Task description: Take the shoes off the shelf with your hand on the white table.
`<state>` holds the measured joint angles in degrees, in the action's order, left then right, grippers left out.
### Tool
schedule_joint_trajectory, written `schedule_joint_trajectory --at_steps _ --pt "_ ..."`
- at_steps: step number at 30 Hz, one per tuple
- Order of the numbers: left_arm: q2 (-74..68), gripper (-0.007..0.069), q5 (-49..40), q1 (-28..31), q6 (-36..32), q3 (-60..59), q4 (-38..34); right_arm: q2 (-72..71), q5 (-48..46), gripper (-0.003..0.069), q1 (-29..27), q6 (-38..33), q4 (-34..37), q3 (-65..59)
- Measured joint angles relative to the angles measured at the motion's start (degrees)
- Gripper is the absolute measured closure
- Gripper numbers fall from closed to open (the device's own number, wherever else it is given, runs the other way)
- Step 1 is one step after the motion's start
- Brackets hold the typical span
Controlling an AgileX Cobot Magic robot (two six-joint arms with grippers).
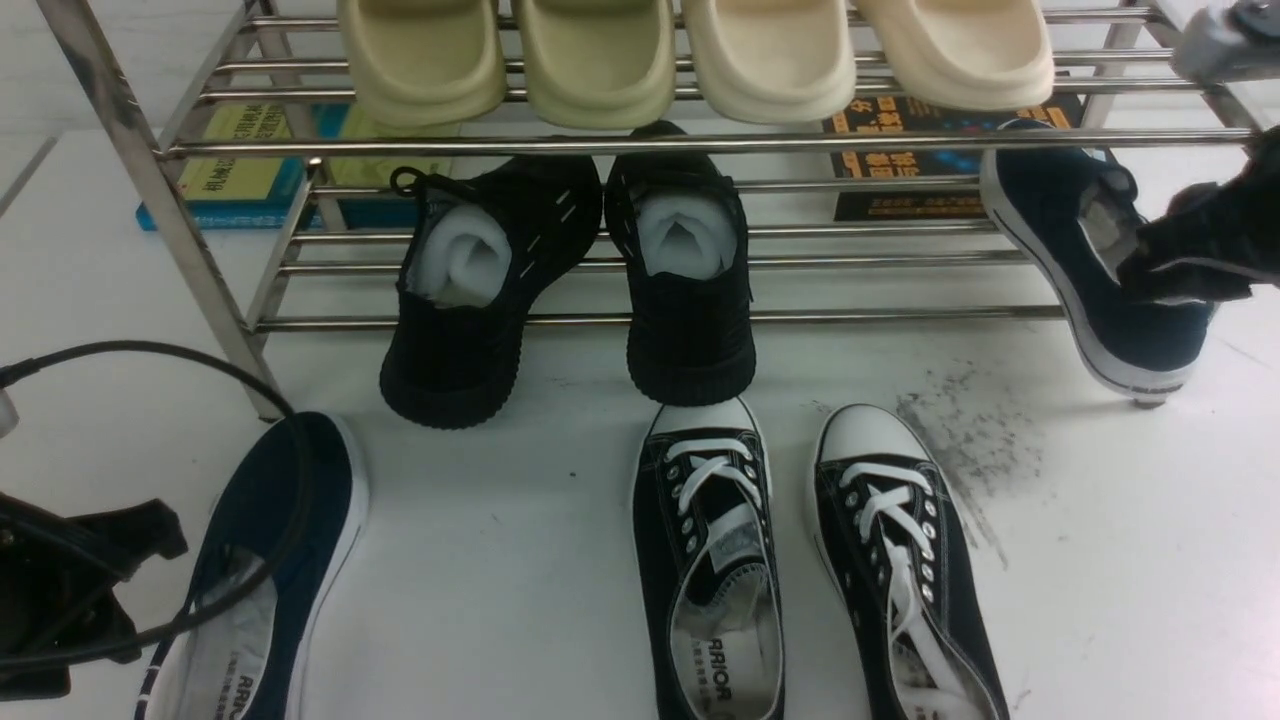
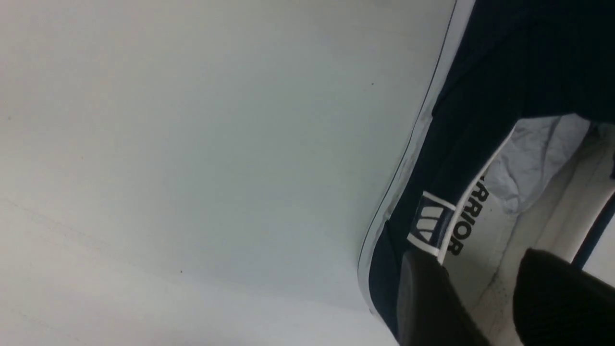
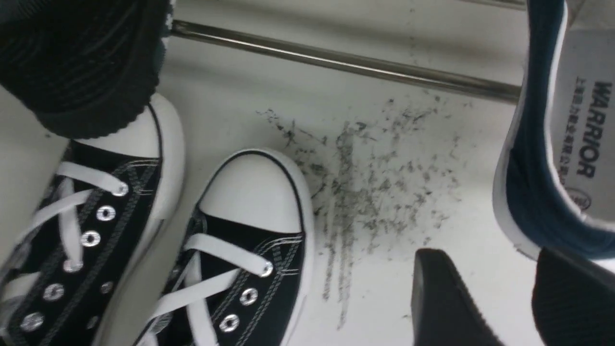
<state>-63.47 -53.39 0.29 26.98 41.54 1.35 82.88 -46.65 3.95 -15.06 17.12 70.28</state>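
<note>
At your left, the left gripper [image 2: 475,262] hangs spread over the heel of one navy shoe [image 1: 255,490], which lies flat on the white table [image 1: 520,560]. Far right, you have the other navy shoe [image 1: 1050,230] leaning off the shelf [image 1: 850,316] (toe on its lower tier, heel down), with the right gripper [image 3: 485,262] spread beside its heel.

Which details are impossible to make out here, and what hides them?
- Front view: right pincer is blurred and cut by the edge; whether it touches the right navy slip-on is unclear.
- Front view: a cable covers part of the left navy slip-on.
- Front view: print on the dark book is too small, behind shelf bars.
- Left wrist view: the bottom edge cuts the left pincer.
</note>
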Motion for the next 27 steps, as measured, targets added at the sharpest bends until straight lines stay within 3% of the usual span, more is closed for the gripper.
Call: schedule_joint_trajectory --at_steps 5,16,23,27 --pt "0.0 0.037 -0.06 0.0 0.0 0.0 0.0 6.15 6.44 0.0351 0.49 0.58 -6.0 0.4" --pt "0.0 0.0379 -0.06 0.0 0.0 0.0 0.07 14.46 17.37 0.0368 0.75 0.76 -10.2 0.45" --pt "0.0 0.0379 -0.06 0.0 0.0 0.0 0.23 16.29 17.67 0.0617 0.77 0.76 -11.48 0.45" --pt "0.0 0.0379 -0.32 0.0 0.0 0.0 0.25 14.55 14.42 0.0639 0.77 1.4 -11.41 0.45"
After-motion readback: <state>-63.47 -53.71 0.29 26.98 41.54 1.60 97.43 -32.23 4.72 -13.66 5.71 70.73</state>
